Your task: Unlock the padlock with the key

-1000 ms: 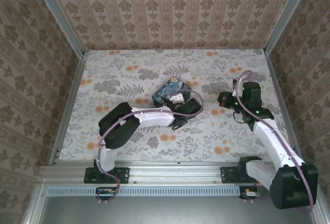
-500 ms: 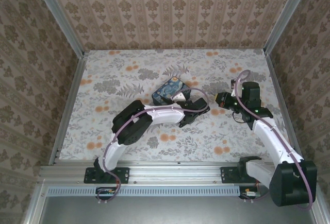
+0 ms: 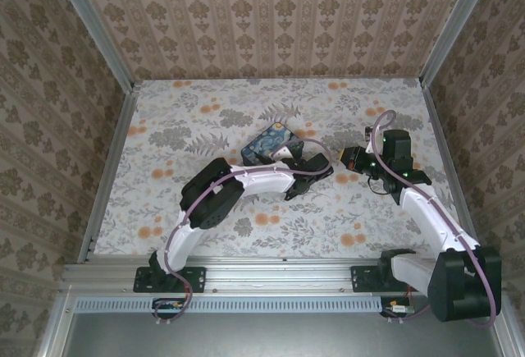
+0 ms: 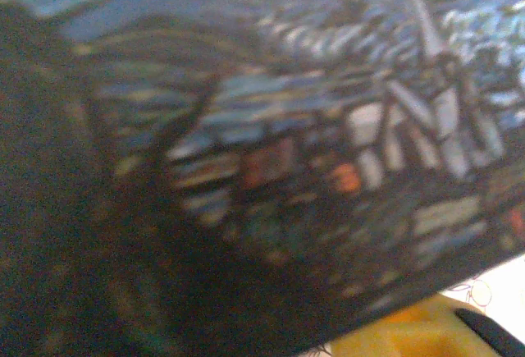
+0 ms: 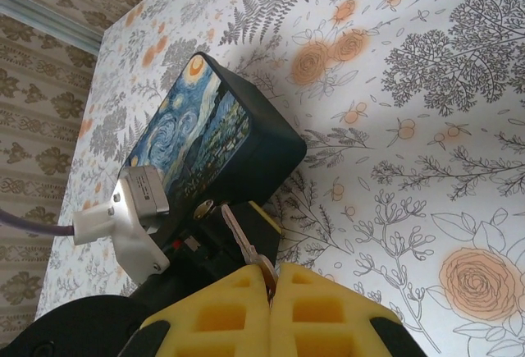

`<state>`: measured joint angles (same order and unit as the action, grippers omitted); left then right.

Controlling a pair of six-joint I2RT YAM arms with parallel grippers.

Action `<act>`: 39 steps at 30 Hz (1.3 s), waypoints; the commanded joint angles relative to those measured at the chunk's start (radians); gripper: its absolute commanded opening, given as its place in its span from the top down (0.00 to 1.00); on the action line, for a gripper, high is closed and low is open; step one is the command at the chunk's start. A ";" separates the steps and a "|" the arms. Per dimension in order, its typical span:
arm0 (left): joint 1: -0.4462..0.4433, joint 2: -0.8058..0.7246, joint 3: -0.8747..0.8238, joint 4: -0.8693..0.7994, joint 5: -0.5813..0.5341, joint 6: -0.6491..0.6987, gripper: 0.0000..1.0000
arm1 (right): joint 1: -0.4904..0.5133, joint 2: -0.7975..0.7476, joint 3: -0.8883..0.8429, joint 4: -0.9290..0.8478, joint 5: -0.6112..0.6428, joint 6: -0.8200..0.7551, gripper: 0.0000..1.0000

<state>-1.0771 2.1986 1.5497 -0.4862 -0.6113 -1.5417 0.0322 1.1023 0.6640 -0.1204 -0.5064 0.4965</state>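
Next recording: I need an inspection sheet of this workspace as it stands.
Surface: floral-patterned table, flat.
Job's things: key pinched in the right claw, blade pointing at the left claw.
Clutter: painting-print box.
Grippers: right claw shut on key; left claw beside the box, jaws unclear.
Cables: purple cable at the left wrist.
Surroundings: wallpapered walls, metal frame.

Left tool (image 3: 316, 167) extended far rightward; right tool (image 5: 272, 287) pads pressed together.
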 commanded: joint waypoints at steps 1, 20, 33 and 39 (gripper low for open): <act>0.032 0.044 -0.018 0.024 0.034 -0.010 0.67 | -0.005 0.010 -0.010 0.018 -0.033 -0.008 1.00; 0.162 -0.279 -0.416 0.525 0.584 0.200 0.79 | 0.102 0.041 -0.077 0.022 0.000 0.013 1.00; 0.248 -0.468 -0.489 0.571 0.819 0.213 0.82 | 0.221 0.106 -0.112 0.133 0.042 0.087 1.00; 0.303 -0.512 -0.584 0.806 0.973 0.190 0.95 | 0.246 0.086 -0.114 0.189 -0.033 0.150 1.00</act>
<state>-0.8013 1.7195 1.0004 0.1699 0.2520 -1.3472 0.2588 1.2098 0.5503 0.0135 -0.4953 0.5991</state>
